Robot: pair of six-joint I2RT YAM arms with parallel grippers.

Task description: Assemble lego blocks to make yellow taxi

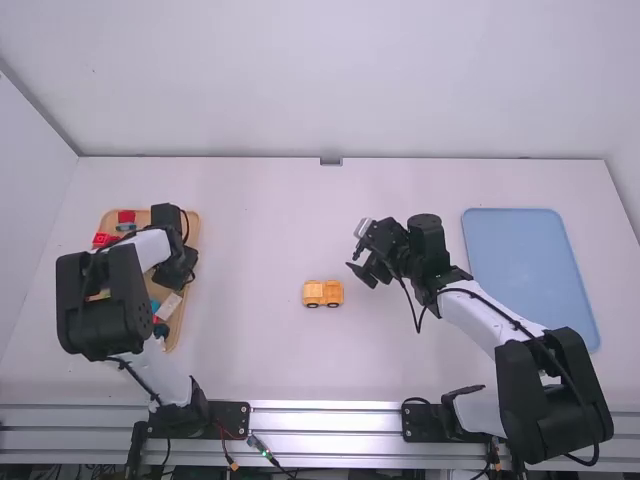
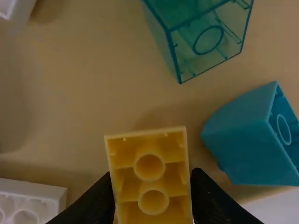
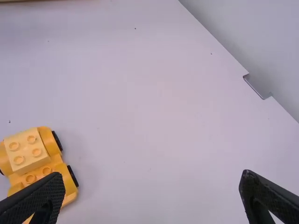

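We find even, bright light on the surface (image 1: 240, 230) around the toy car (image 1: 323, 296), with a faint soft shadow beside it; nearer us than the car, the metal rail (image 1: 325, 418) glints. Our left wrist view is dimmer.

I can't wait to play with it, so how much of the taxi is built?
The yellow car already has wheels and a light yellow block on top. The left arm's fingers are closing around another yellow block in the tray. That one probably goes on next; I can't tell what else is needed.
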